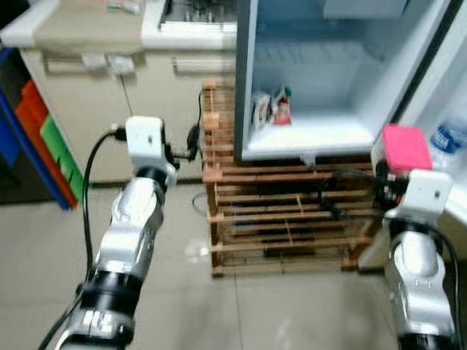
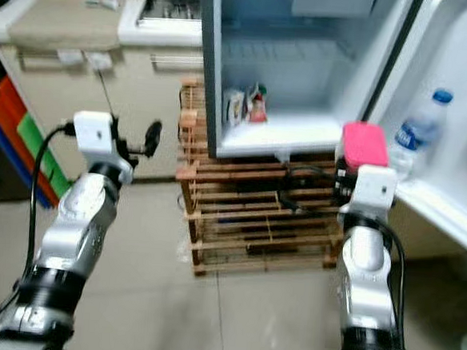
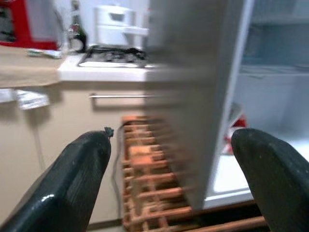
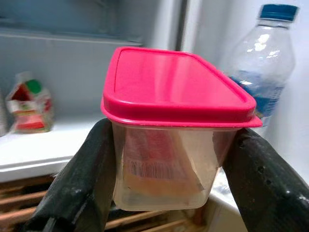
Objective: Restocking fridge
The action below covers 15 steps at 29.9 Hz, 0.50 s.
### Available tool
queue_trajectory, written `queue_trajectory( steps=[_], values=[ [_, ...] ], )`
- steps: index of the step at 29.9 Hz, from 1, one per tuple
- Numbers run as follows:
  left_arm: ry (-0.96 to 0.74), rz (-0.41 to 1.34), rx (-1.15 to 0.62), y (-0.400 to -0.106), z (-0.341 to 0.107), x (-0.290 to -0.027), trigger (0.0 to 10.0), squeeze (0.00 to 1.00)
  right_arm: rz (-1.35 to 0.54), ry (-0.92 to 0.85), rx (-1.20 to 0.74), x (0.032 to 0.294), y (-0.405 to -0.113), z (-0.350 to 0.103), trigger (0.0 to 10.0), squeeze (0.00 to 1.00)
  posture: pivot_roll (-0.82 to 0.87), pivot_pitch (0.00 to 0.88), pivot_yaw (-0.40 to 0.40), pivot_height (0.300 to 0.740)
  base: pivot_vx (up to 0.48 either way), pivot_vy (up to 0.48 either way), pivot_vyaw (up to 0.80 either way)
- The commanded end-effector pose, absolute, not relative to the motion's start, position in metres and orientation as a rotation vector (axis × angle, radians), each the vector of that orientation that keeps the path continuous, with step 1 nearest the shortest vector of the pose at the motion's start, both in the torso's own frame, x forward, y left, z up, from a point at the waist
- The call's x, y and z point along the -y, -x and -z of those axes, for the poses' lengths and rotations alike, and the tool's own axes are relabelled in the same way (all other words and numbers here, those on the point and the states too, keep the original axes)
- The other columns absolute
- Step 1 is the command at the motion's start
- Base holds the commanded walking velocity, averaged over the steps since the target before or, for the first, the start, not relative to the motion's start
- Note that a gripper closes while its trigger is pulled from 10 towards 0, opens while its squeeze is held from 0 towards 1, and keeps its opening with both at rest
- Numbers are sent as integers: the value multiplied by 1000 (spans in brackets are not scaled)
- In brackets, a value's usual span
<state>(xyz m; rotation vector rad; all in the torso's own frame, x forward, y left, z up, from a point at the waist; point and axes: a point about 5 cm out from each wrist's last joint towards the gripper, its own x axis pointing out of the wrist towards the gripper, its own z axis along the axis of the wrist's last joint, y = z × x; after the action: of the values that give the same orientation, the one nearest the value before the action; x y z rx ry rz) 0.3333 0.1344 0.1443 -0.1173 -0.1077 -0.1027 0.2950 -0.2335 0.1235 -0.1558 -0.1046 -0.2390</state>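
We saw the right gripper (image 4: pixel 169 193) clasping a pink-lidded container (image 4: pixel 174 125) before the fridge (image 1: pixel 300 140); the left gripper (image 3: pixel 169 179) hung released.

Bright, even indoor light; every view but the right wrist's soft with motion blur.

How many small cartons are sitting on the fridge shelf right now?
2, side by side at the left end of the fridge shelf: a pale carton and a red-and-green carton to its right. More may sit out of sight.
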Motion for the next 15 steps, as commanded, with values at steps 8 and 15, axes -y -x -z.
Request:
queue_trajectory(
  steps=[8, 15],
  values=[
    [106, 135, 133, -332, -149, -127, 10000, 0, 245, 160, 115, 238, -297, -127, 10000, 0, -141, 0, 38, 740, 480, 0, 0],
    [88, 161, 132, -331, -150, -122, 10000, 0, 238, 164, 114, 236, -300, -130, 10000, 0, -141, 0, 41, 740, 78, -111, 570]
  ],
)
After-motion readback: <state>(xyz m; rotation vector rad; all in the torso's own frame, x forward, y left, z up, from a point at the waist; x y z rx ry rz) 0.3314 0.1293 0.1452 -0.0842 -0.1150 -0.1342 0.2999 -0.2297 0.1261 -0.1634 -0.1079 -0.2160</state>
